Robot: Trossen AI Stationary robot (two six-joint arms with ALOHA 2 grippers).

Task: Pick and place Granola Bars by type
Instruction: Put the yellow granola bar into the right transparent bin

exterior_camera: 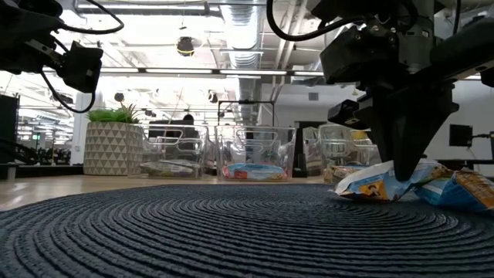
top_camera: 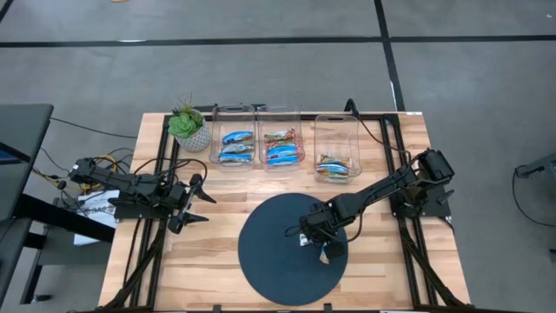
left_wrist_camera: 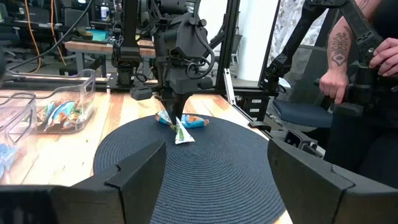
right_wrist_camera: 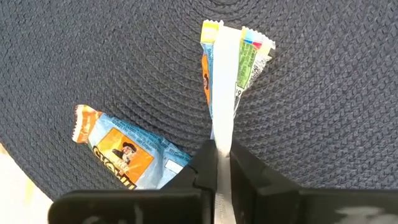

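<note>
Right gripper (right_wrist_camera: pixel 222 163) pinched shut on upended granola bar (right_wrist_camera: pixel 227 74), on dark mat (top_camera: pixel 269 261). Lift straight, clear neighbouring bar (right_wrist_camera: pixel 127 152), carry to matching bin (top_camera: pixel 337 130). Left gripper (top_camera: pixel 193 202) open, idle.

Bright overhead light — blurred low foreground

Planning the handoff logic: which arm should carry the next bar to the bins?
Right. Its end effector is shut on a granola bar on the dark mat, below the bins. The left end effector waits open off the mat.
</note>
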